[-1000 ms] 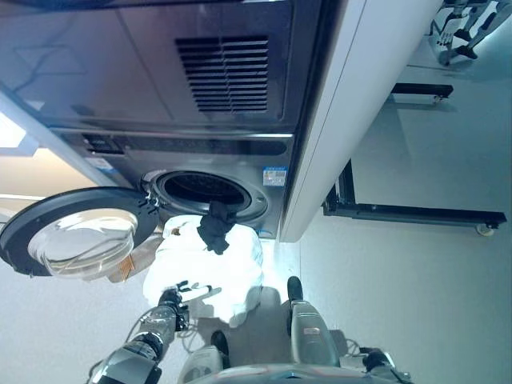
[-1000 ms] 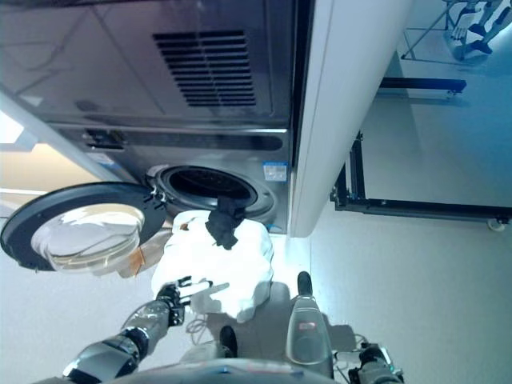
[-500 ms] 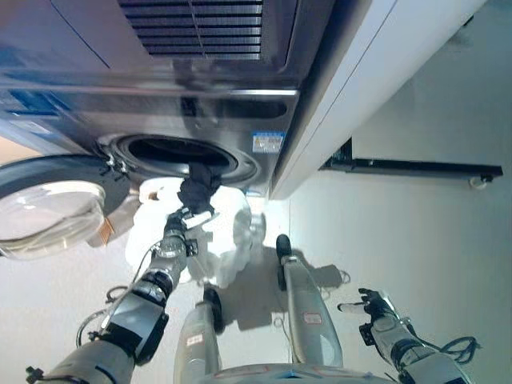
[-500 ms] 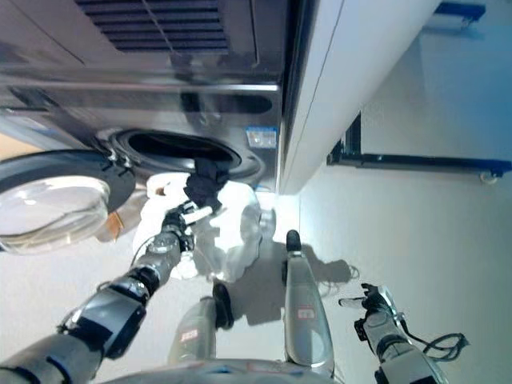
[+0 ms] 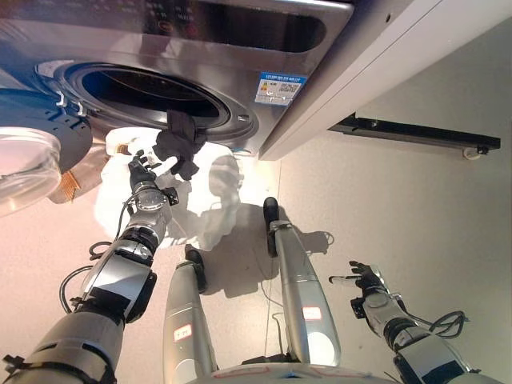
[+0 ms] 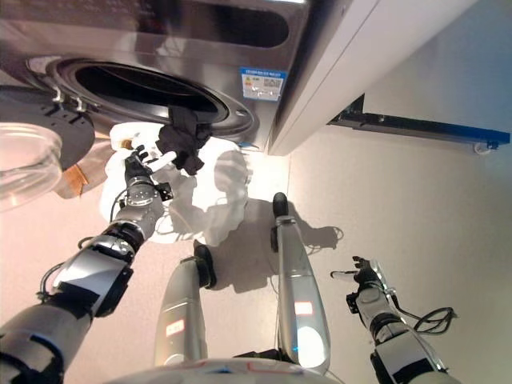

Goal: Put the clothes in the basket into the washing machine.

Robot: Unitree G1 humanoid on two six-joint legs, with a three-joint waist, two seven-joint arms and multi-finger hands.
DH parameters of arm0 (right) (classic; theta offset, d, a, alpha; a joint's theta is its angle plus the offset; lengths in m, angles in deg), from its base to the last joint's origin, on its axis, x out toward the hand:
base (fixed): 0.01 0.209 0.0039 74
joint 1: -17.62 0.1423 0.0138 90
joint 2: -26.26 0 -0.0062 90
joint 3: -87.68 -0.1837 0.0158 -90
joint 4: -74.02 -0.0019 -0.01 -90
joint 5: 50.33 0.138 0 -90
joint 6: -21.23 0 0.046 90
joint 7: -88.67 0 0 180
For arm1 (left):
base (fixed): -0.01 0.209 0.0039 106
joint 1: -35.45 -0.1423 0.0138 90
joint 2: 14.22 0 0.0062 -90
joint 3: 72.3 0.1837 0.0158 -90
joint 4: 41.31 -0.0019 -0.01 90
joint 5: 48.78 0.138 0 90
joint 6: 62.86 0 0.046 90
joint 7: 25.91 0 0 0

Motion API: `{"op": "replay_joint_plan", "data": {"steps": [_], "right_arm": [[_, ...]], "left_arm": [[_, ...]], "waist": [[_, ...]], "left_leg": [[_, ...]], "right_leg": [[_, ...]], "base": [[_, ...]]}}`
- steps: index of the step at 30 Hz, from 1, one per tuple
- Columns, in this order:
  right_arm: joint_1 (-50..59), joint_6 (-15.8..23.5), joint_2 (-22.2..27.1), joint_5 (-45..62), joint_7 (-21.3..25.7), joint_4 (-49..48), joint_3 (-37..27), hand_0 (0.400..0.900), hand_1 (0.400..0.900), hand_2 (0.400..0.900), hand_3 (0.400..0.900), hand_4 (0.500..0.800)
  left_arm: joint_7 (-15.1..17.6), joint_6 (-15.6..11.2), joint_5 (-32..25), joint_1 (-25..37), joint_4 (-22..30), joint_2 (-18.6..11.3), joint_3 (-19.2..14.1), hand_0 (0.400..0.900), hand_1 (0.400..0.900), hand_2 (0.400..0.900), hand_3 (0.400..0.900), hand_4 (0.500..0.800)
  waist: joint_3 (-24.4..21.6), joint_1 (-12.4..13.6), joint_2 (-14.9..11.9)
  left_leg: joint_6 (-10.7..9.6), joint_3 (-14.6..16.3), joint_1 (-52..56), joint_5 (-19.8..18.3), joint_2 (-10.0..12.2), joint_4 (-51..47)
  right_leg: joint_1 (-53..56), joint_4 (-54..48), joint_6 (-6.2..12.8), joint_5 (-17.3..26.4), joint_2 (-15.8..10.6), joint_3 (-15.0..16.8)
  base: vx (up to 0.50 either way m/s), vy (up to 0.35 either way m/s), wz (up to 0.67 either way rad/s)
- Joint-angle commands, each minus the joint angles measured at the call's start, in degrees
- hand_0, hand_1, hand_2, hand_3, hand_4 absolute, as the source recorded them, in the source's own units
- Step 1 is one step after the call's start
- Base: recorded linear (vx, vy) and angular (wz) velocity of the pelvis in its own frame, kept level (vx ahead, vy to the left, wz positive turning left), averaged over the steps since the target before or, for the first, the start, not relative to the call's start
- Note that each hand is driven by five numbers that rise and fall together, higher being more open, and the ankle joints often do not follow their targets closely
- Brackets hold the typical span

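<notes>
The washing machine's round drum opening (image 5: 148, 86) is dark, with its door swung open. A white basket (image 5: 210, 204) stands on the floor just below the opening. A black garment (image 5: 181, 144) lies bunched on top of the basket, near the drum's lower rim. My left hand (image 5: 144, 170) is raised beside the garment's left side, fingers spread and straight, white fingertips (image 6: 164, 159) at its edge. My right hand (image 5: 362, 280) hovers open and empty over the floor at the lower right.
The machine's round glass door (image 5: 24, 160) hangs open at the far left, with a brown item (image 5: 70, 184) below it. A white cabinet side (image 5: 400, 48) stands right of the machine. A black wheeled frame (image 5: 416, 136) lies on the floor beyond.
The view has tilted down and moved closer to the machine. My left hand has risen from the basket's front up to the black garment. My right hand has come into view.
</notes>
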Motion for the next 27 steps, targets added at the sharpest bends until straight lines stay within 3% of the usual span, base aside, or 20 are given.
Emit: {"op": "replay_joint_plan", "data": {"steps": [1, 7, 8, 12, 19, 27], "right_arm": [[-3.8, 0.39, 3.64, 1.99, 1.45, 0.81, 1.87, 0.9, 0.9, 0.9, 0.9, 0.8], [-4.21, 1.12, 3.25, 3.18, 1.52, 0.21, 2.24, 0.9, 0.9, 0.9, 0.9, 0.8], [-4.39, 1.19, 3.33, 3.38, 1.54, 0.39, 2.21, 0.9, 0.9, 0.9, 0.9, 0.8], [-4.5, 1.54, 3.81, 3.8, 1.02, 0.66, 2.2, 0.9, 0.9, 0.9, 0.9, 0.8], [-4.29, 1.56, 4.14, 3.92, 0.1, 0.11, 2.25, 0.9, 0.9, 0.9, 0.9, 0.8], [-4.78, 0.8, 4.58, 5.05, 0.16, -0.16, 1.83, 0.9, 0.9, 0.9, 0.9, 0.8]], "left_arm": [[4.11, -4.41, -0.29, 2.89, 2.28, -5.11, -2.26, 0.9, 0.9, 0.9, 0.9, 0.8], [4.96, -4.24, 0.54, 6.68, 2.3, -6.85, -1.45, 0.9, 0.9, 0.9, 0.9, 0.8], [4.81, -4.03, 0.82, 7.31, 2.23, -7.24, -1.14, 0.9, 0.9, 0.9, 0.9, 0.8], [3.64, -3.05, 0.44, 9.73, 2.58, -8.76, 0.61, 0.9, 0.9, 0.9, 0.9, 0.8], [2.39, -1.54, -1.43, 11.25, 2.05, -9.41, 2.2, 0.9, 0.9, 0.9, 0.9, 0.8], [2.69, -1.68, -2.25, 11.43, 0.95, -9.9, 1.81, 0.9, 0.9, 0.9, 0.9, 0.8]], "waist": [[0.89, 0.53, -0.82], [1.45, 0.59, -2.39], [1.52, 0.82, -2.2], [2.15, 0.6, -2.74], [3.63, 0.09, -2.96], [4.01, -0.73, -3.22]], "left_leg": [[6.65, 0.06, 8.97, 0.68, 0.56, -9.03], [7.41, -0.75, 3.02, -0.73, 0.26, -2.99], [7.62, -1.19, 2.68, -3.35, 0.38, -1.02], [8.07, -1.45, -2.01, -4.49, -0.02, 4.21], [8.33, -1.5, -7.09, -5.57, -0.53, 10.1], [8.68, -1.73, -12.56, -7.58, -0.21, 17.98]], "right_leg": [[-7.26, 11.07, 1.44, 0.23, 1.03, 2.6], [-9.32, 13.17, 0.91, -0.72, 1.59, 1.88], [-9.52, 15.29, 1.41, -3.26, 1.9, 2.01], [-10.47, 16.14, 0.98, -3.85, 2.31, 2.09], [-10.96, 16.83, 0.37, -4.65, 2.81, 2.59], [-12.66, 19.53, -0.2, -6.25, 3.38, 3.66]], "base": [[-0.02, -0.05, 0.06], [0.03, -0.058, -0.03], [0.12, -0.034, -0.11], [0.04, -0.038, -0.11], [0.02, -0.016, -0.13], [0.03, -0.007, -0.12]]}}
